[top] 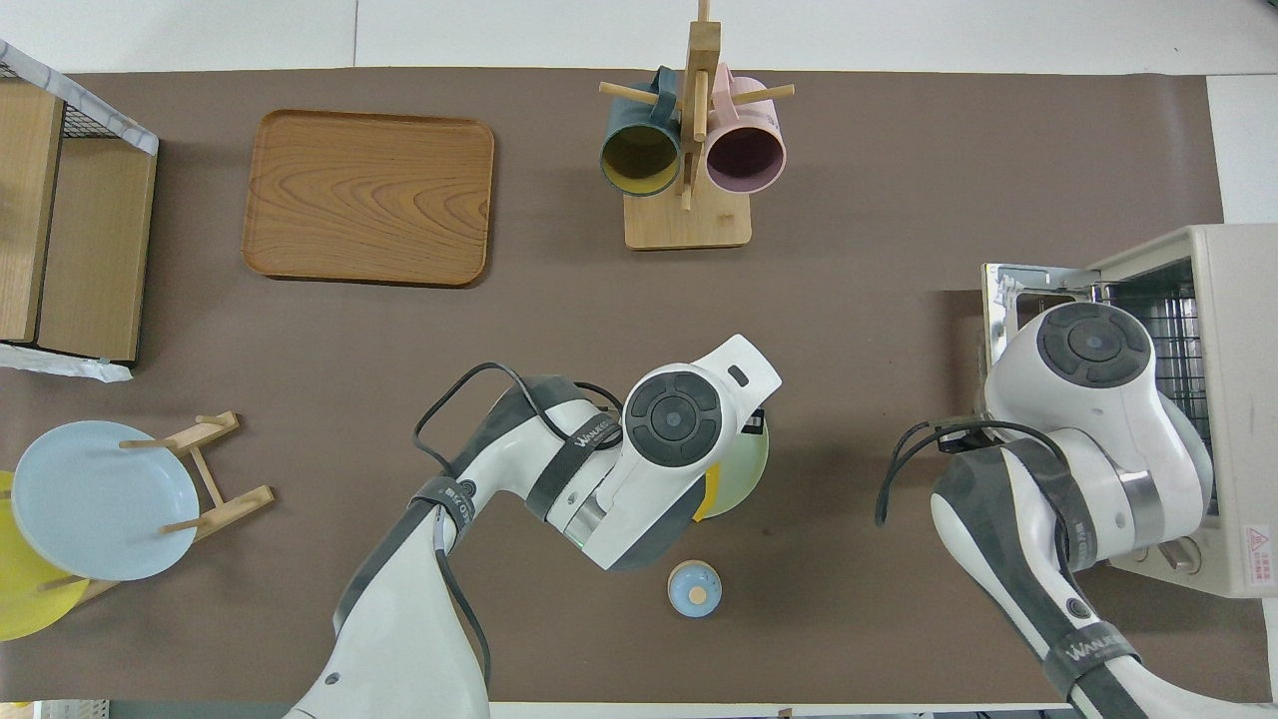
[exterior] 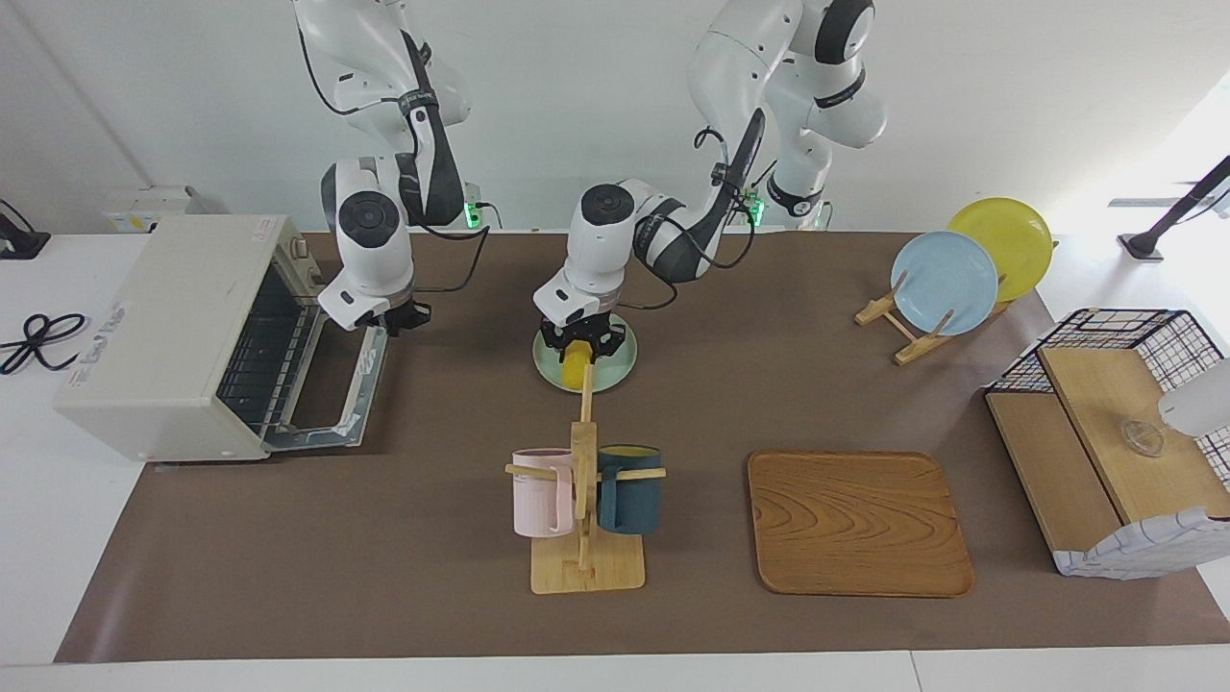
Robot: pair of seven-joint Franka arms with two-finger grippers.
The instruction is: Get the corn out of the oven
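The yellow corn (exterior: 577, 371) lies on a pale green plate (exterior: 616, 361) at mid table, outside the oven; in the overhead view only a sliver of the corn (top: 706, 499) shows under the arm. My left gripper (exterior: 577, 349) is down on the plate and closing on the corn's end nearer the robots. The cream-white oven (exterior: 163, 327) stands at the right arm's end with its door (exterior: 332, 423) dropped open and slightly raised; no corn shows on its rack. My right gripper (exterior: 400, 319) is shut at the door's outer edge, at the corner nearer the robots.
A wooden mug rack (exterior: 584, 500) with a pink and a dark blue mug stands farther out than the plate. Beside it lies a wooden tray (exterior: 858, 524). A plate stand (exterior: 947, 284) and a wire shelf basket (exterior: 1115, 432) fill the left arm's end. A small round blue object (top: 694, 587) sits nearer the robots.
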